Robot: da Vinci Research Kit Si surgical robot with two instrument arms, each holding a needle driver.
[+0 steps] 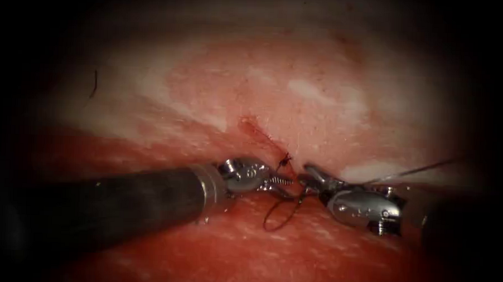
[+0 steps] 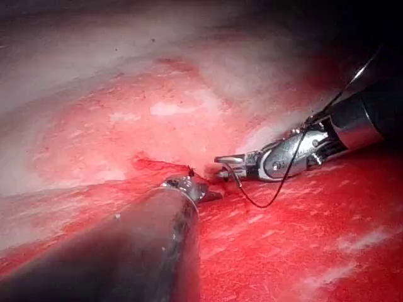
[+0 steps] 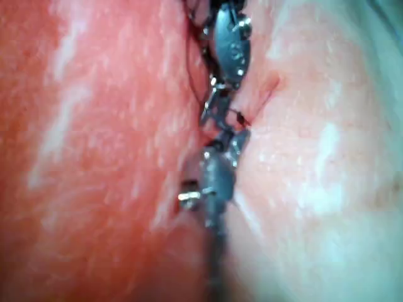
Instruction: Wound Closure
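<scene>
Endoscope view: your left tool [image 1: 281, 181] and right tool [image 1: 312, 174] meet tip to tip just below the cut [image 1: 257, 130], with bare tissue [image 1: 320, 99] all round. Thread [image 1: 279, 217] loops beneath them, and a strand runs rightward. Right jaws look clenched on thread; left jaws' state cannot be told. No needle discernible.

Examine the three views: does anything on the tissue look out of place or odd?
A short dark thread piece lies alone on the pale tissue, far left of the cut, apart from the thread looped between both tools. Otherwise nothing stands out.
</scene>
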